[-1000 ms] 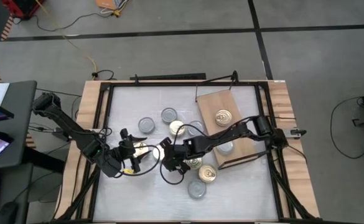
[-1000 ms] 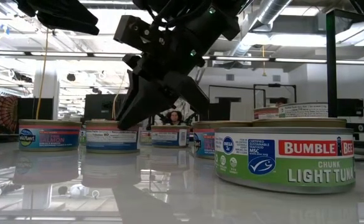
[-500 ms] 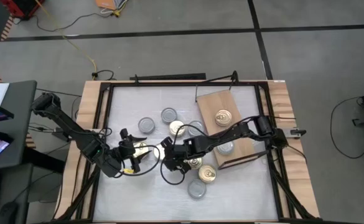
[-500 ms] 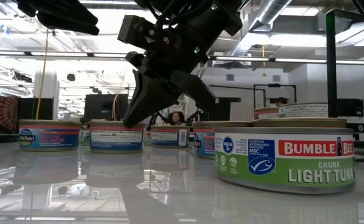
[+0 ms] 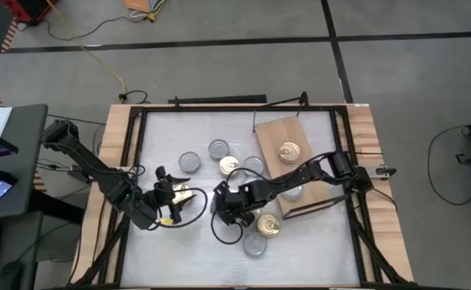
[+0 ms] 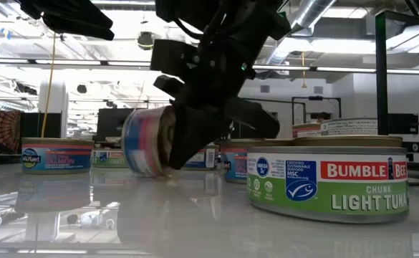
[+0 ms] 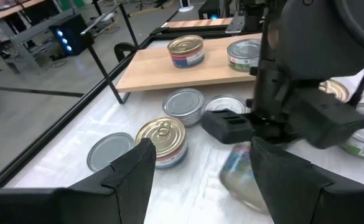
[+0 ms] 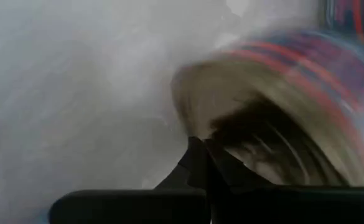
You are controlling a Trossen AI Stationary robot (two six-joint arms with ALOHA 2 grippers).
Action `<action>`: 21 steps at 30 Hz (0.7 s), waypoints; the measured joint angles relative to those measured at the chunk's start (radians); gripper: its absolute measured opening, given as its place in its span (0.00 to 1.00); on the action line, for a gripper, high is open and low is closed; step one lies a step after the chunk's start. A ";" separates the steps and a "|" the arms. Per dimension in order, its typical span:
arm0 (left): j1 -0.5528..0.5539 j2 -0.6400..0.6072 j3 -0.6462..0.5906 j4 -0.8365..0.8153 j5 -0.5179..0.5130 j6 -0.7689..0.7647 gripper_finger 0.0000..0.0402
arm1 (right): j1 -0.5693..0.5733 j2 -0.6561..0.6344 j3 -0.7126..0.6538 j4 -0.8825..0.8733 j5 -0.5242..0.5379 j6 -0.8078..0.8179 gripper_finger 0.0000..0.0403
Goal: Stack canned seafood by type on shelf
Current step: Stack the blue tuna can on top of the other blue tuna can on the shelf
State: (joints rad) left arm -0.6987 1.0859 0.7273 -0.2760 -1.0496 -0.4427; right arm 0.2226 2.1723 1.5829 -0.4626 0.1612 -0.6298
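The right gripper [image 6: 188,147], fingers pinched together and holding nothing, tips a salmon tin [image 6: 146,141] onto its edge mid-table, among loose tins well short of the wooden shelf [image 5: 271,133], where two tins sit. The left gripper [image 5: 183,199] waits wide open nearby. Next, judging by this, the tin needs righting and a proper grasp.

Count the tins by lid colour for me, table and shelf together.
Gold-lid tins: 5
Silver-lid tins: 5
Tipped tin, lid colour unclear: 1
Total: 11 in sight; the arms may hide more.
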 joint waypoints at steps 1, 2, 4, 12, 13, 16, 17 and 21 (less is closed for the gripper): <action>0.000 0.000 0.000 -0.001 0.000 -0.001 0.62 | -0.001 0.000 0.000 -0.002 0.002 0.010 0.04; 0.000 0.000 0.000 -0.003 0.000 -0.003 0.62 | -0.001 0.000 -0.002 -0.001 0.003 0.022 0.04; 0.000 0.000 0.000 -0.003 0.000 -0.005 0.62 | -0.006 0.000 -0.004 -0.005 0.005 0.045 0.04; 0.003 0.006 0.000 0.000 0.072 -0.060 0.62 | -0.019 -0.056 0.029 -0.091 0.070 0.096 0.10; 0.007 0.009 0.000 0.003 0.075 -0.059 0.62 | -0.024 -0.071 0.036 -0.106 0.092 0.123 0.12; 0.019 0.013 0.000 0.003 0.076 -0.064 0.62 | -0.044 -0.127 0.043 -0.196 0.113 0.203 0.18; 0.023 0.012 0.000 0.005 0.076 -0.068 0.62 | -0.050 -0.143 0.043 -0.218 0.111 0.235 0.21; 0.034 0.013 0.000 0.002 0.100 -0.068 0.62 | -0.056 -0.177 0.043 -0.247 0.058 0.370 0.39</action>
State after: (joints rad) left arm -0.6644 1.0985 0.7276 -0.2739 -0.9496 -0.5111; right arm 0.1664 1.9950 1.6260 -0.7095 0.2196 -0.2597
